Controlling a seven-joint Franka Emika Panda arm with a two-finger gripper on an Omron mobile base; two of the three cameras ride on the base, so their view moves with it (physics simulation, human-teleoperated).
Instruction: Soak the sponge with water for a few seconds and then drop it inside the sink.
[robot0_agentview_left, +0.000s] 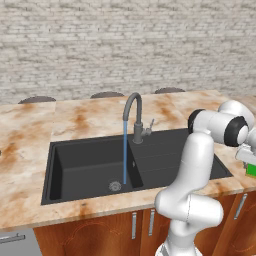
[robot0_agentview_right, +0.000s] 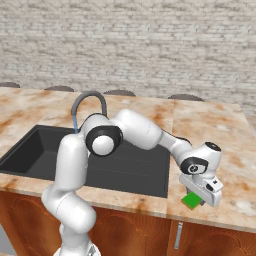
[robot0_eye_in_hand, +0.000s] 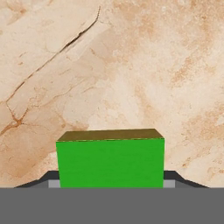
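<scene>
The sponge (robot0_eye_in_hand: 111, 162), a bright green block, sits between my gripper's (robot0_eye_in_hand: 112, 180) two dark fingertips, which are shut on its sides. In the right base view the sponge (robot0_agentview_right: 192, 201) is under the hand (robot0_agentview_right: 200, 185), low over the marble counter by its front edge, right of the sink (robot0_agentview_right: 135, 172). The left base view has a bit of the sponge (robot0_agentview_left: 251, 170) at the right edge. A thin blue stream of water (robot0_agentview_left: 124, 150) falls from the grey curved faucet (robot0_agentview_left: 135, 114) into the black sink (robot0_agentview_left: 85, 170), near the round drain (robot0_agentview_left: 115, 186).
The marble counter (robot0_agentview_right: 215, 130) surrounds the sink, with a flat black drainboard (robot0_agentview_left: 175, 150) on its right half. A brick wall runs behind. Wooden cabinet doors (robot0_agentview_left: 105, 232) lie below the counter's front edge. Three dark stool tops (robot0_agentview_left: 107, 94) show past the far edge.
</scene>
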